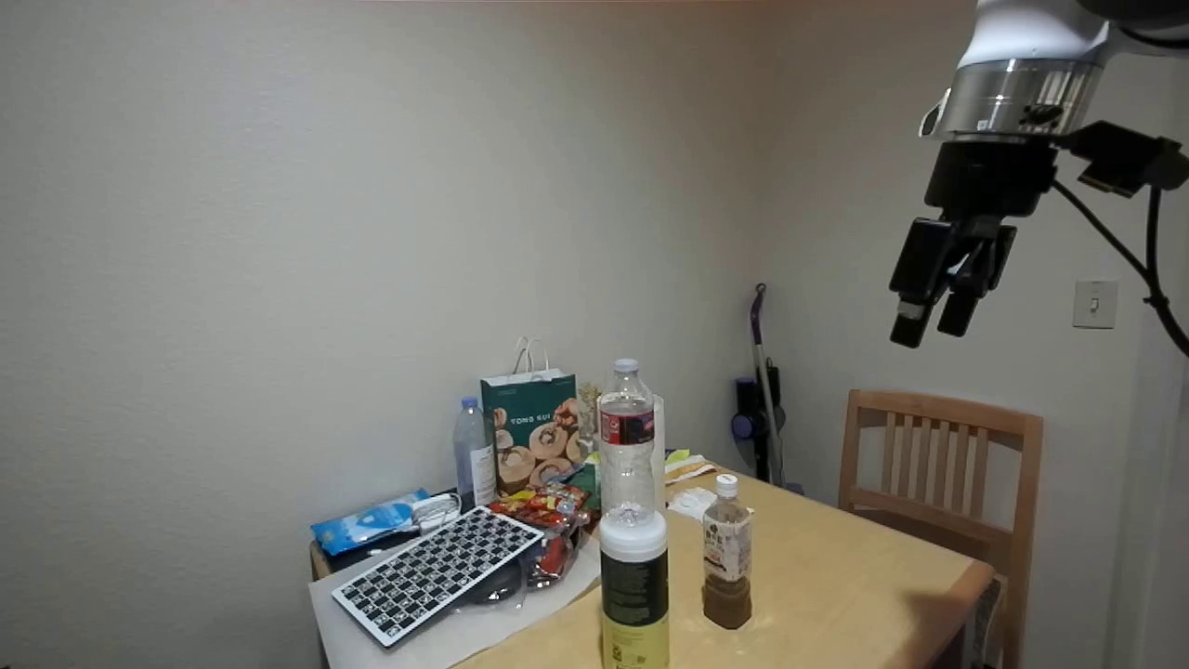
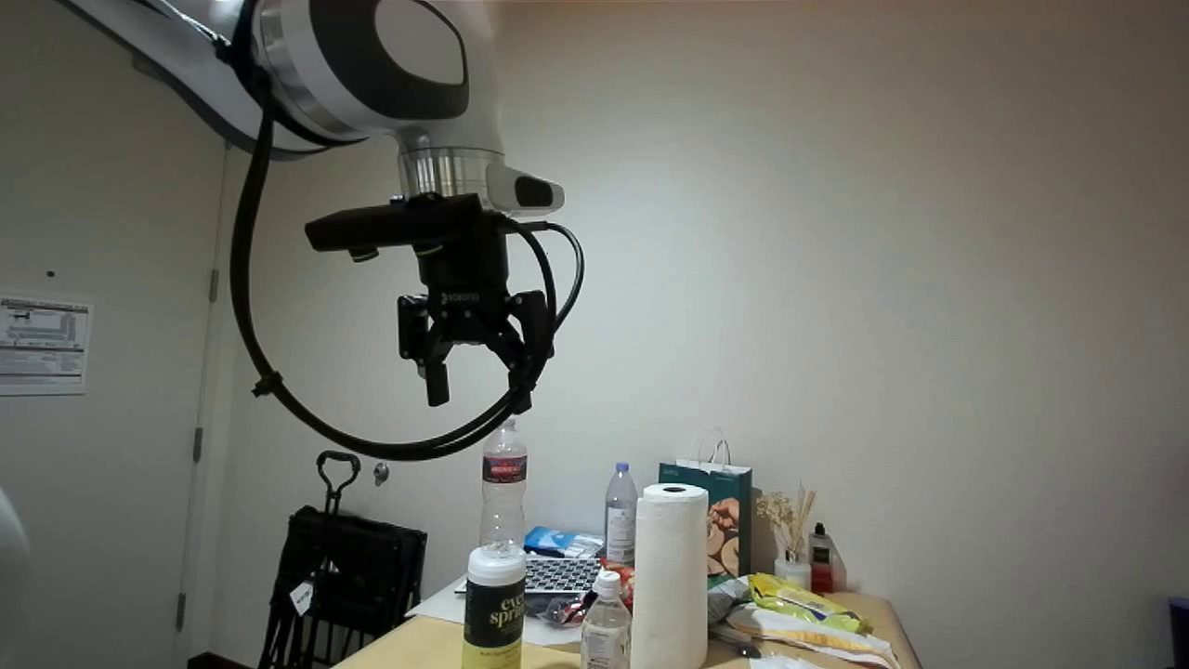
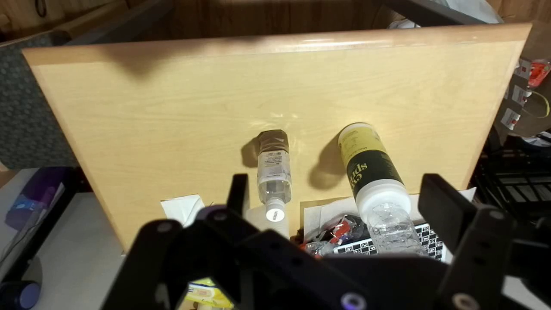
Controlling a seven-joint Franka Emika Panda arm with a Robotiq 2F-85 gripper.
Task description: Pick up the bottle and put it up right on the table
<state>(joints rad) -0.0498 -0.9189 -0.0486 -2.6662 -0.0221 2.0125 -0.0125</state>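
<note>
A tall clear bottle (image 1: 628, 465) with a red and dark label stands upright on the white lid of a yellow and black canister (image 1: 634, 595). The bottle also shows in an exterior view (image 2: 503, 511) and, partly hidden by the gripper, in the wrist view (image 3: 394, 230). A smaller bottle (image 1: 727, 557) with brown liquid and a white cap stands upright on the tan table (image 1: 836, 576); it also shows in the wrist view (image 3: 273, 168). My gripper (image 2: 479, 395) is open and empty, high above the table and apart from the bottles. It shows in an exterior view (image 1: 932, 325).
A paper towel roll (image 2: 669, 576) stands beside the small bottle. A checkered board (image 1: 437, 571), snack bags (image 1: 548, 511), a blue-capped bottle (image 1: 475, 455) and a green paper bag (image 1: 531, 427) are at the wall side. A chair (image 1: 938, 465) stands at the table's edge.
</note>
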